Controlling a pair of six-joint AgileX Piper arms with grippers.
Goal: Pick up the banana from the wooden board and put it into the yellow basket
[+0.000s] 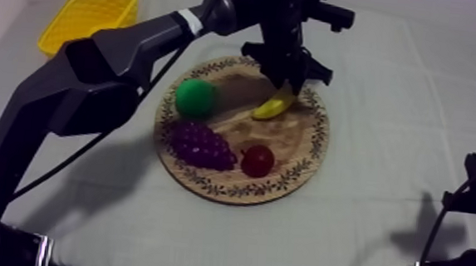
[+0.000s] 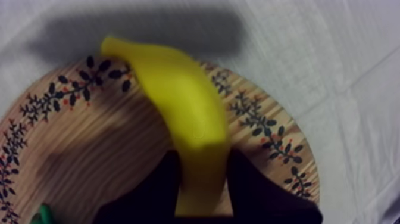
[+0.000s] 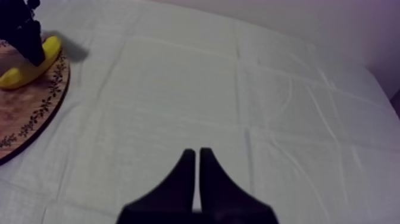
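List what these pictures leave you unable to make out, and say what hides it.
Top view: upper end of the banana, behind the left tool.
Left wrist view: a green thing on the wooden board, cut off by the edge; kind unclear.

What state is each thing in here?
left gripper: closing on the banana
banana: resting on the wooden board
right gripper: shut, holding nothing
wooden board: lying flat, four fruits on it
round green fruit: resting on the board
grapes: resting on the board
small red fruit: resting on the board
yellow basket: empty
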